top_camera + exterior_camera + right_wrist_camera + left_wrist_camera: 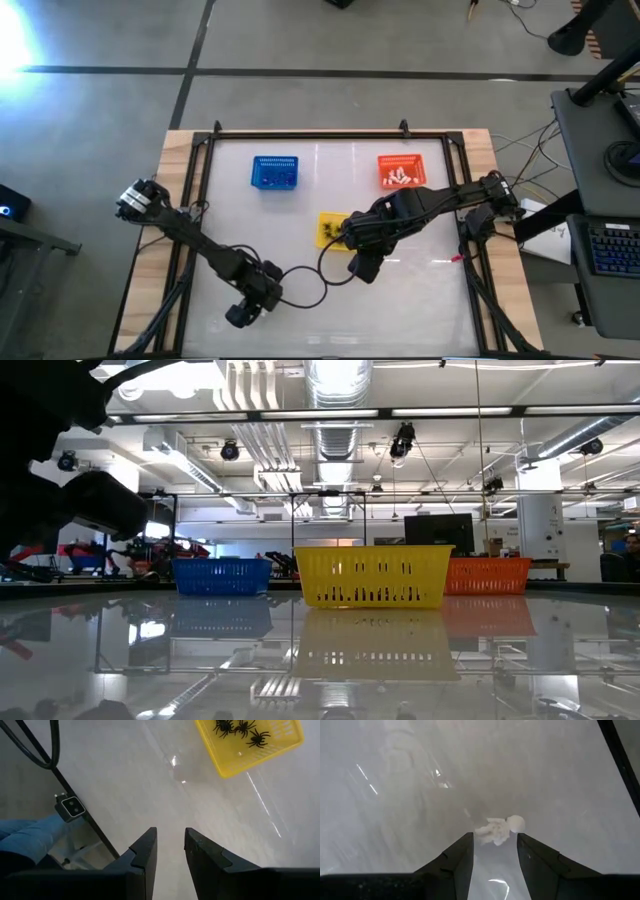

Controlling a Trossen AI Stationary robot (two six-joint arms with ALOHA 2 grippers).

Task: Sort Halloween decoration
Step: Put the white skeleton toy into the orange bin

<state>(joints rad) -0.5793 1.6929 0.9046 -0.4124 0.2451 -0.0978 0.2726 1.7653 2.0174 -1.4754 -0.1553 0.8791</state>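
White skeleton trinket (497, 829), between open left pincer (494, 851).

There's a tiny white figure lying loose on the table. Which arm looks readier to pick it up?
The left. Its gripper is open, with the white figure lying just ahead of its fingers. The right gripper faces bare table beside the yellow basket.

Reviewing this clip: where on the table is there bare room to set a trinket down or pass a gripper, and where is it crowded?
Bare: the strip between the blue basket and orange basket, and the near right corner of the table. Crowded: around the yellow basket, where the right gripper hangs with its arm and cable, and the near left, where the left gripper straddles a white trinket.
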